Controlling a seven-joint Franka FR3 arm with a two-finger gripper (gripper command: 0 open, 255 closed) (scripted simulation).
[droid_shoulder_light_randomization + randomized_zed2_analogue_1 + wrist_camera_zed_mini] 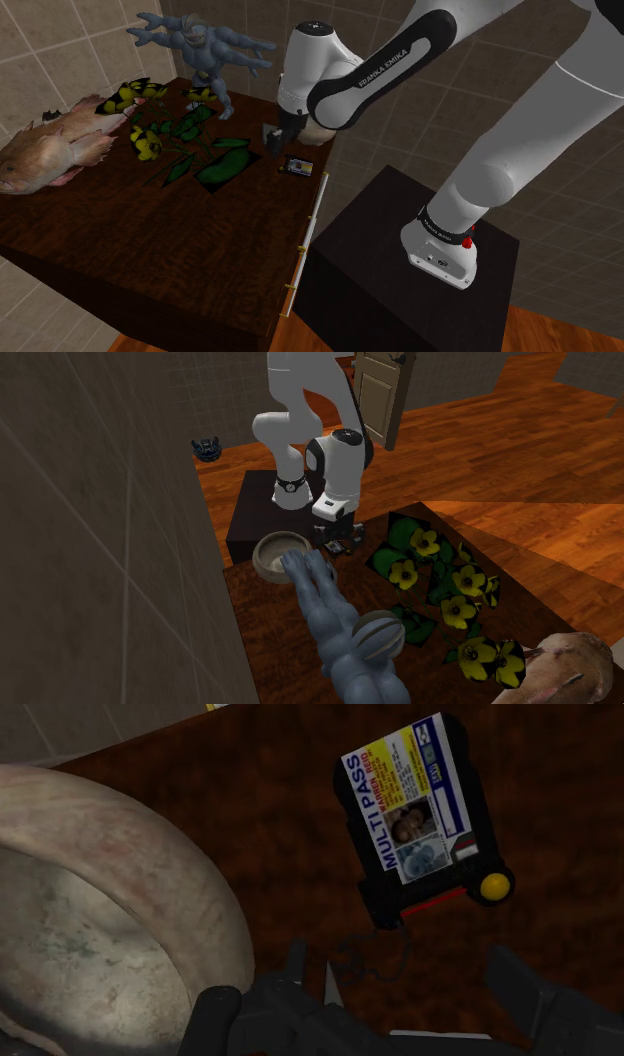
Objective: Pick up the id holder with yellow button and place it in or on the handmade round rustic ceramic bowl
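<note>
Id holder [425,814] lies flat on the dark table [250,804], near the pale round bowl [120,904] but apart from it. The gripper [400,962] hovers above with fingers apart. The holder lies ahead of them, its long axis slanted, the yellow button [495,886] end nearest.

A home's room; tiled wall [45,50], plank floor [500,442], panelled door [376,397], dark wooden table [150,245].
</note>
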